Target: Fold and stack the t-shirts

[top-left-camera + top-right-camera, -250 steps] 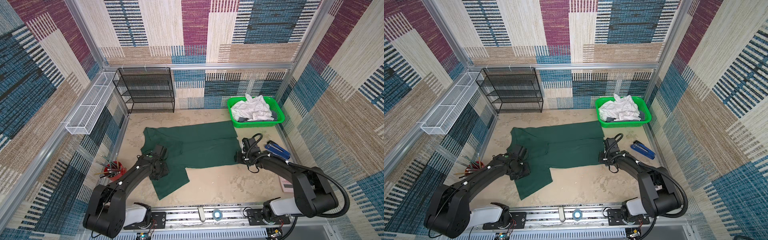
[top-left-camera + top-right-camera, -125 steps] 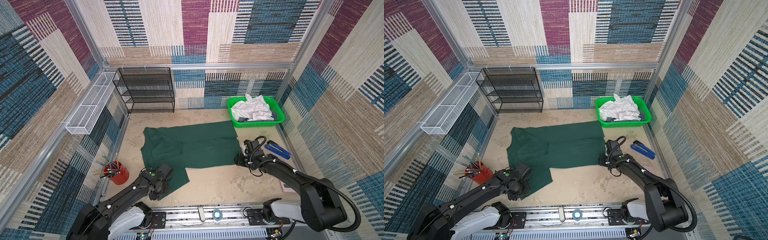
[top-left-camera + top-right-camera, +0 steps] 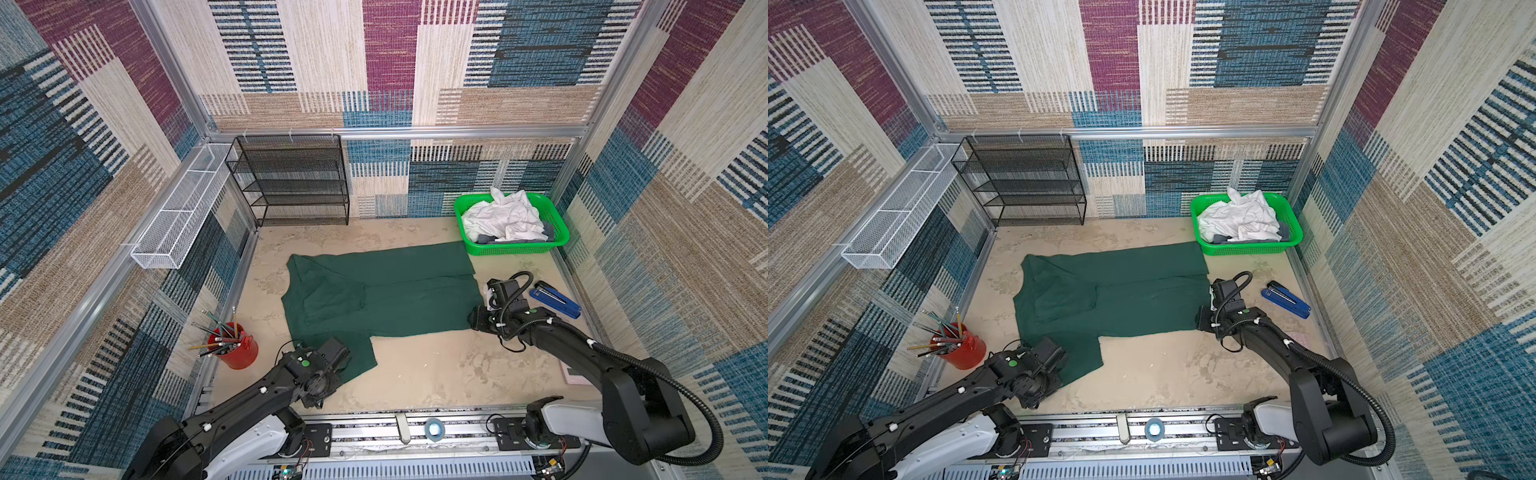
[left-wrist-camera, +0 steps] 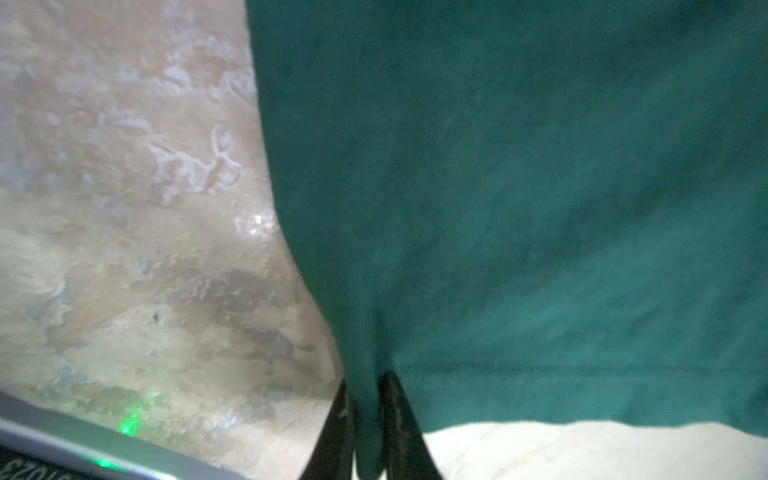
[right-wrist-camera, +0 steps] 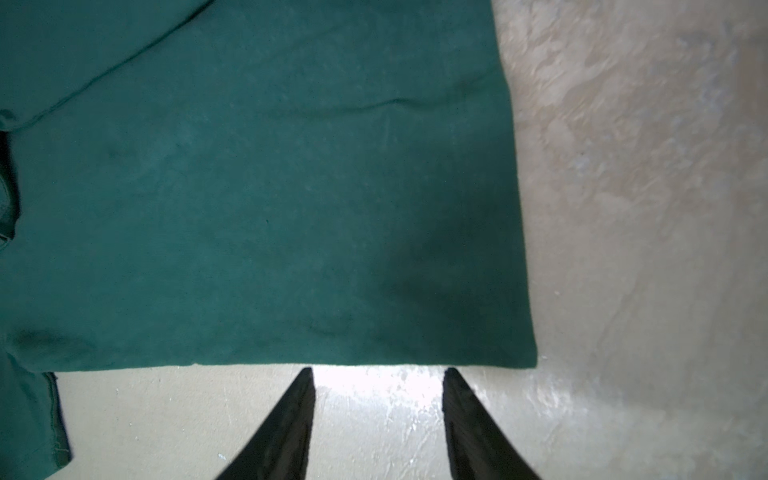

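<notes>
Patchwork-carpeted walls (image 3: pixel 374 62) enclose a mottled beige desk (image 3: pixel 436 365) carrying a dark green t-shirt (image 3: pixel 395 303); left gripper (image 4: pixel 365 390), jaws pinching its hem; right gripper (image 5: pixel 378 382), jaws apart, at its edge.

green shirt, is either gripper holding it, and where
The left gripper pinches the dark green t-shirt at its sleeve's hem corner; the right gripper is open, empty.

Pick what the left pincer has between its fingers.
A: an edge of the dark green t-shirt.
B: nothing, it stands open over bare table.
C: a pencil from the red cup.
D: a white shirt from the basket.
A: the left wrist view shows the left pincer shut with an edge of the dark green t-shirt pinched between its fingers.
</notes>
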Action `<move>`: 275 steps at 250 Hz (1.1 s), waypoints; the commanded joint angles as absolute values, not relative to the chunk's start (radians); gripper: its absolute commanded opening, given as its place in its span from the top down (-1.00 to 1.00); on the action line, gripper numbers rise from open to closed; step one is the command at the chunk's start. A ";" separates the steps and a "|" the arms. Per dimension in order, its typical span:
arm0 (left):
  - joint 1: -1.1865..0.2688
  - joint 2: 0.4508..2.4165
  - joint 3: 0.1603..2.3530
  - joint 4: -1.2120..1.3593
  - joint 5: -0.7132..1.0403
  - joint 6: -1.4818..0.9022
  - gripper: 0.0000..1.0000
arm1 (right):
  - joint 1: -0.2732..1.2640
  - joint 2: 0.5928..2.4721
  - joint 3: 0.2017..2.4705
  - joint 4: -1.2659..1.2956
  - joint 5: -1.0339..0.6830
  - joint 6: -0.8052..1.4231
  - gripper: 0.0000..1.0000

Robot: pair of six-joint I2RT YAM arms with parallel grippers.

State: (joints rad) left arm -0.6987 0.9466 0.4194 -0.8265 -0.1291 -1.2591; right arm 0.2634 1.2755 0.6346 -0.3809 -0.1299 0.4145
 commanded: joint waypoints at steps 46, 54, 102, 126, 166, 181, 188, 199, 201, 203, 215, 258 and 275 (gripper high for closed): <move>-0.699 0.859 0.545 -1.060 -0.254 -1.245 0.98 | 0.194 1.225 0.585 -0.371 -0.039 0.508 0.06; -0.699 0.854 0.546 -1.063 -0.259 -1.242 0.99 | 0.189 1.231 0.582 -0.369 -0.044 0.508 0.06; -0.699 0.847 0.547 -1.047 -0.250 -1.224 0.98 | 0.184 1.270 0.580 -0.356 -0.025 0.509 0.06; -0.698 0.845 0.541 -1.037 -0.249 -1.221 0.98 | 0.183 1.295 0.580 -0.334 -0.030 0.506 0.06; -0.698 0.845 0.537 -1.032 -0.248 -1.220 0.97 | 0.183 1.327 0.575 -0.314 -0.043 0.502 0.18; -0.699 0.843 0.535 -1.030 -0.247 -1.219 0.97 | 0.183 1.333 0.570 -0.305 -0.050 0.501 0.22; -0.698 0.843 0.531 -1.028 -0.247 -1.219 0.96 | 0.183 1.336 0.568 -0.301 -0.053 0.500 0.23; -0.697 0.842 0.530 -1.025 -0.247 -1.219 0.96 | 0.183 1.342 0.565 -0.294 -0.060 0.501 0.26; -0.698 0.842 0.530 -1.025 -0.248 -1.219 0.96 | 0.183 1.343 0.565 -0.293 -0.061 0.501 0.27; -0.698 0.842 0.530 -1.025 -0.247 -1.220 0.96 | 0.183 1.344 0.565 -0.292 -0.064 0.502 0.29; -0.699 0.842 0.531 -1.022 -0.246 -1.221 0.96 | 0.183 1.352 0.563 -0.287 -0.071 0.500 0.37; -0.698 0.841 0.551 -1.029 -0.244 -1.217 0.96 | 0.183 1.353 0.566 -0.295 -0.074 0.493 1.00; -0.698 0.835 0.571 -1.049 -0.249 -1.216 0.96 | 0.183 1.326 0.575 -0.318 -0.077 0.492 1.00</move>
